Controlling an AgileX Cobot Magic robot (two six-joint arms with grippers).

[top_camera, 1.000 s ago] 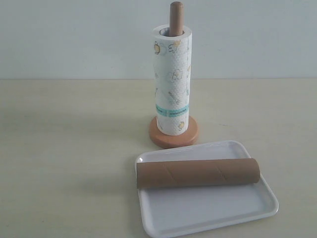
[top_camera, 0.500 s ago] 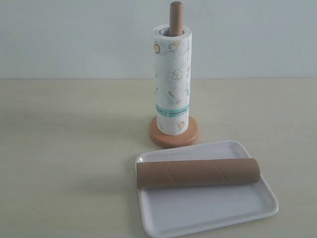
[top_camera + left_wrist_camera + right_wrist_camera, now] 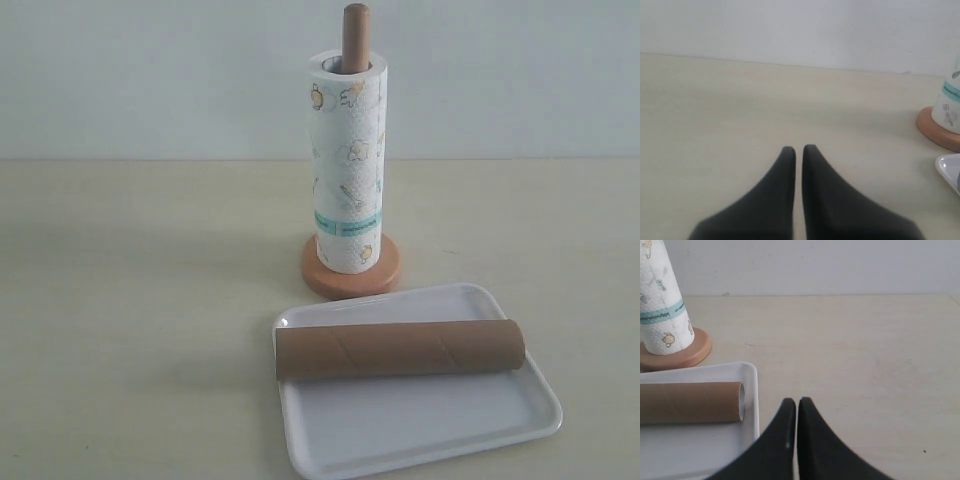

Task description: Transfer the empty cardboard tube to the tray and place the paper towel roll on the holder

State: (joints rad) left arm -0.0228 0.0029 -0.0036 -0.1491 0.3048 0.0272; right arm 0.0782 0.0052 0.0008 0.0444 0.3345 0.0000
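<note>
**A:** so how far along was it? looked finished to me: the empty cardboard tube (image 3: 400, 348) lay on its side in the tray (image 3: 420, 430), and the paper towel roll (image 3: 347, 160) stood upright on the holder (image 3: 320, 278), pole poking out the top

**B:** agreed, nothing seemed left to do. left gripper (image 3: 799, 148) and right gripper (image 3: 796, 401) were both pinched closed on nothing, low over the table (image 3: 120, 300)

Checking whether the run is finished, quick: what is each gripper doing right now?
Left gripper: closed, holding nothing, over bare table.
Right gripper: closed, holding nothing, beside the tray.
</note>
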